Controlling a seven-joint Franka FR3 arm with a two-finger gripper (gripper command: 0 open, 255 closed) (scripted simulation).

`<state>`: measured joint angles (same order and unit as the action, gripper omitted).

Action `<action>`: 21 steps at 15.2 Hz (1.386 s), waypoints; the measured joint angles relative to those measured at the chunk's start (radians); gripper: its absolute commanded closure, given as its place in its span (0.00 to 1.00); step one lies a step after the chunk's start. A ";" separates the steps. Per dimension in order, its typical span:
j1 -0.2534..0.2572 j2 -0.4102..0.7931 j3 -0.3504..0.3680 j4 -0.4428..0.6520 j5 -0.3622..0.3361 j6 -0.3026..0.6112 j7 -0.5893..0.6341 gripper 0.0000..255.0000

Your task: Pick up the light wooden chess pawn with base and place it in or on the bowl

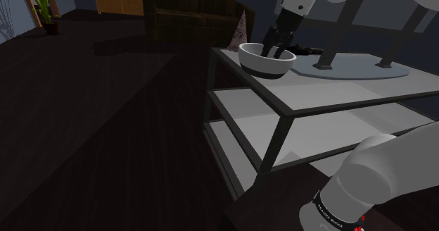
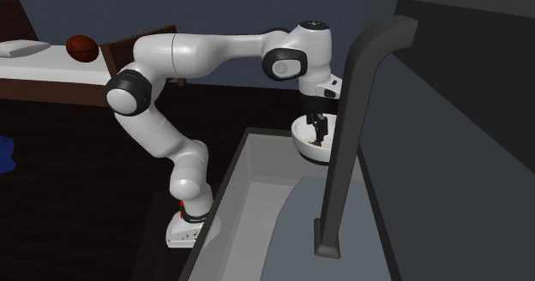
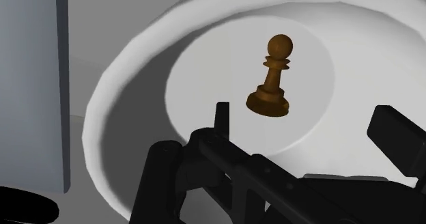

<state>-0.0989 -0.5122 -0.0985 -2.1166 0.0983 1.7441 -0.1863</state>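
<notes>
Inside the bowl [image 3: 116, 103], your pawn [image 3: 273, 79] lies at twelve o'clock from the released gripper [image 3: 307, 120], clear of both fingers [image 3: 396, 134], its axis running twelve-to-six; withdraw upward.

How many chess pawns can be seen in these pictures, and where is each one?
1. The brown pawn is inside the white bowl, just beyond the open fingers, which do not touch it. Others could be hidden behind the arm.

Atop the dark-framed shelf unit [image 1: 331, 92] sit a white bowl [image 1: 266, 69] and a grey stand base [image 1: 352, 71].
</notes>
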 measured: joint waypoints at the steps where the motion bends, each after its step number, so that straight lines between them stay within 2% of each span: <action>1: 0.001 -0.001 -0.003 0.000 0.000 -0.003 -0.009 0.00; 6: 0.002 0.000 -0.005 -0.001 -0.001 -0.016 -0.011 0.00; 7: 0.002 0.003 -0.003 -0.001 0.000 -0.021 -0.003 1.00; 16: 0.002 0.000 -0.008 -0.018 -0.003 -0.011 -0.023 1.00; 17: 0.002 -0.001 -0.007 -0.019 -0.003 -0.011 -0.023 0.00; 18: 0.002 -0.001 -0.007 -0.019 -0.003 -0.011 -0.023 0.00; 19: -0.013 -0.062 0.001 -0.081 -0.001 0.038 0.009 0.00; 21: -0.048 -0.204 0.022 -0.223 0.007 0.188 0.088 0.00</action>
<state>-0.1473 -0.7162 -0.0769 -2.3400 0.1051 1.9325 -0.0988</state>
